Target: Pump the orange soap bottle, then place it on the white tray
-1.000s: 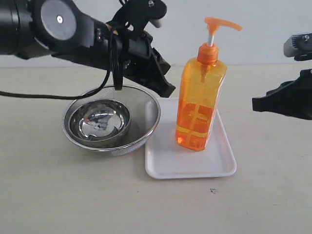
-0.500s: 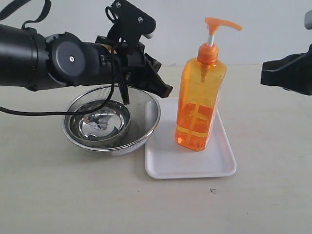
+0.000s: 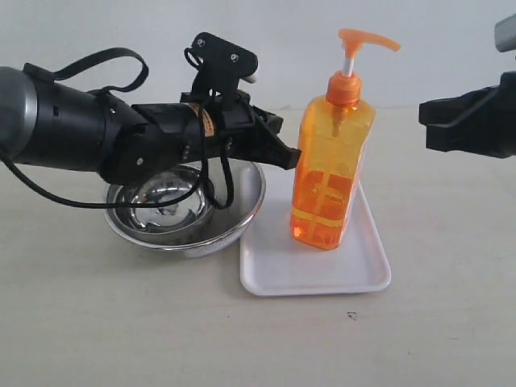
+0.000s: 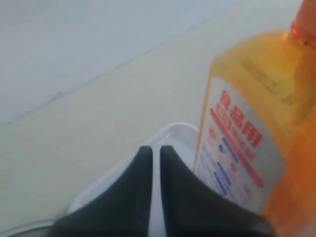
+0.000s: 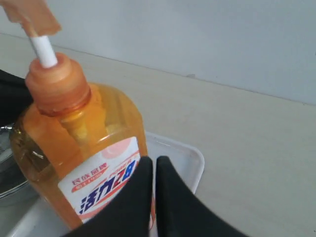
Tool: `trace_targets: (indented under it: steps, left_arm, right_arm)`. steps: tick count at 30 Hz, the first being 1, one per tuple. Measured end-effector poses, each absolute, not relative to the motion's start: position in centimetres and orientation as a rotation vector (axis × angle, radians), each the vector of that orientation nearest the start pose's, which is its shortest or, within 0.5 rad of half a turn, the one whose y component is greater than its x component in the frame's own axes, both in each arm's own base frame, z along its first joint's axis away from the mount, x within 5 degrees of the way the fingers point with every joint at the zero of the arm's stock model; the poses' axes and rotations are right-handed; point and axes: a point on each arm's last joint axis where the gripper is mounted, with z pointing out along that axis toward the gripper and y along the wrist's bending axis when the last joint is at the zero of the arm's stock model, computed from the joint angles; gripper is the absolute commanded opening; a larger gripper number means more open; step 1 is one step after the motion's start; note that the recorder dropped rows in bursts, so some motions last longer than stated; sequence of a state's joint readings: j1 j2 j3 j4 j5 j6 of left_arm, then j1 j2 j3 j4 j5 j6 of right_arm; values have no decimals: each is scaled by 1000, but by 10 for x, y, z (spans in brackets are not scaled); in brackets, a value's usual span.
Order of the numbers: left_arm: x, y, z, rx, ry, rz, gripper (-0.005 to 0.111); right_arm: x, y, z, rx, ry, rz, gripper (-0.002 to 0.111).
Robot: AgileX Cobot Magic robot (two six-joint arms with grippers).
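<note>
The orange soap bottle [image 3: 332, 169] stands upright on the white tray [image 3: 314, 266], its pump head [image 3: 367, 39] raised on the white stem. My left gripper [image 3: 289, 158] is shut and empty, its tips right beside the bottle's left side at mid-height; touching cannot be told. In the left wrist view the shut gripper [image 4: 152, 148] points at the tray's rim [image 4: 168, 132] next to the bottle's label [image 4: 237, 148]. My right gripper [image 3: 425, 125] hangs to the bottle's right, apart from it. The right wrist view shows it [image 5: 150, 160] shut, empty, beside the bottle [image 5: 74, 143].
A round steel mesh strainer [image 3: 242, 211] with a steel bowl [image 3: 165, 208] inside sits left of the tray, under my left arm [image 3: 97, 141]. A small dark mark [image 3: 351, 316] lies on the beige tabletop in front of the tray.
My left arm has moved lower, keeping its shut gripper at the bottle's left side. My right gripper rose, then shifted slightly left. The bottle has not moved.
</note>
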State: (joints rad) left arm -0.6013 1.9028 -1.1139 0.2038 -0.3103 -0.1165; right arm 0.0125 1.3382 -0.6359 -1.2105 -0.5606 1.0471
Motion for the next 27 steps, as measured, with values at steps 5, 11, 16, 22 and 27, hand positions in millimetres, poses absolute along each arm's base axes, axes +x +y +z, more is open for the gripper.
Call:
trace_targets:
  steps: [5, 11, 16, 22, 27]
  left_arm:
    - [344, -235, 197, 767, 1844, -481, 5]
    - [342, -233, 195, 845, 1811, -561, 5]
    - [339, -233, 195, 913, 1769, -586, 5]
    - [337, -235, 195, 927, 1755, -612, 5]
    - [337, -235, 195, 924, 1758, -615, 5]
  right_arm:
    - [264, 53, 242, -502, 1885, 489, 0]
    - [278, 54, 207, -509, 1985, 542, 0]
    - [282, 57, 199, -529, 1970, 571, 0]
    - [289, 59, 212, -547, 1894, 586, 0]
    - [298, 60, 223, -553, 1866, 592, 0]
